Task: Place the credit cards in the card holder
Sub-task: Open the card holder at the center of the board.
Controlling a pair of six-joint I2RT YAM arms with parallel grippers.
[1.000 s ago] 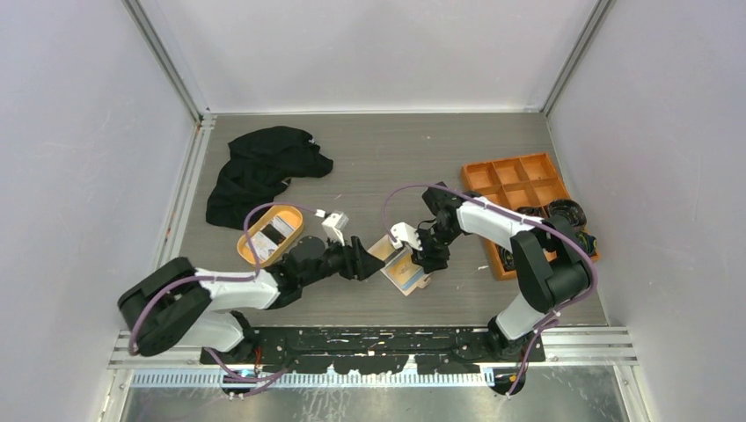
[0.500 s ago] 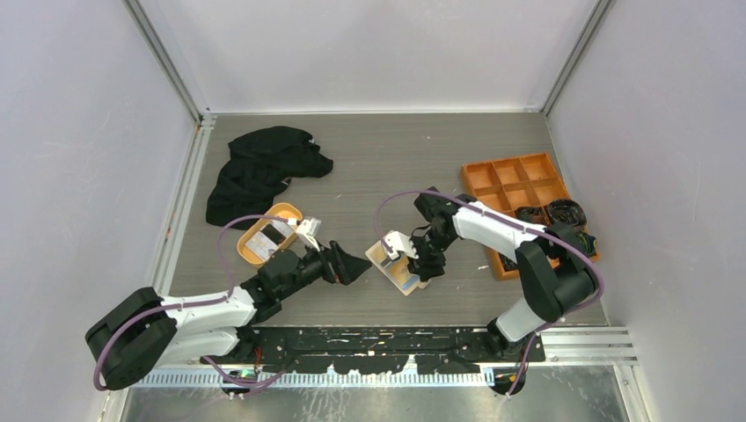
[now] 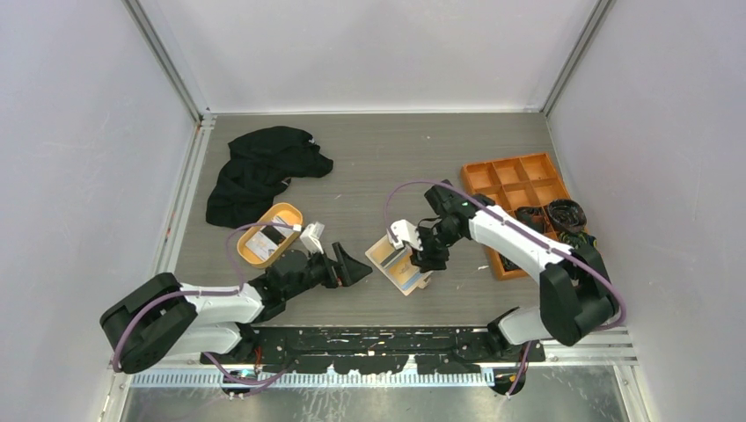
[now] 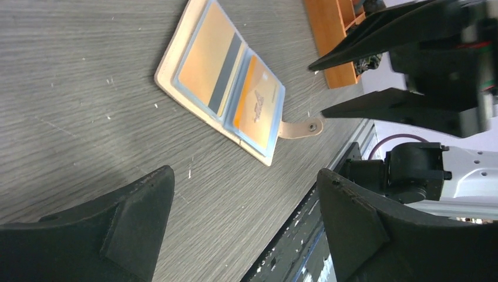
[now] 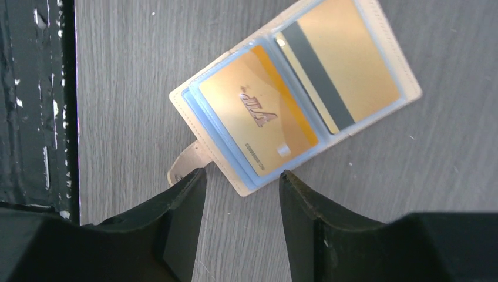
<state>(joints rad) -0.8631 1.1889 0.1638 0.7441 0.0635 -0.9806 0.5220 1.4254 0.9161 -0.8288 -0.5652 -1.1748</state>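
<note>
Top view, card holder (image 3: 398, 265): one, lying open on the surface (image 3: 369, 167) at lower centre, between the two arms.
Top view, left fingers (image 3: 354, 264): spread wide, gripping nothing, just left of the holder and apart from it.
Top view, right fingers (image 3: 427, 257): over the holder's right edge; contact cannot be told.
Top view, other things: one oval orange tray (image 3: 281, 215) left of centre holding pale cards (image 3: 261, 242), number unclear; one black cloth (image 3: 264, 171) upper left; one orange compartment box (image 3: 515, 180) at right, with black cables (image 3: 559, 215) on its lower part.
Left wrist view, cards: two in the holder's pockets, upper middle, a gold striped card (image 4: 208, 59) and an orange printed card (image 4: 255, 103); one snap tab (image 4: 299, 126) sticks out rightward.
Right wrist view, fingers: two, partly spread, nothing between them, at the bottom edge beside the snap tab.
</note>
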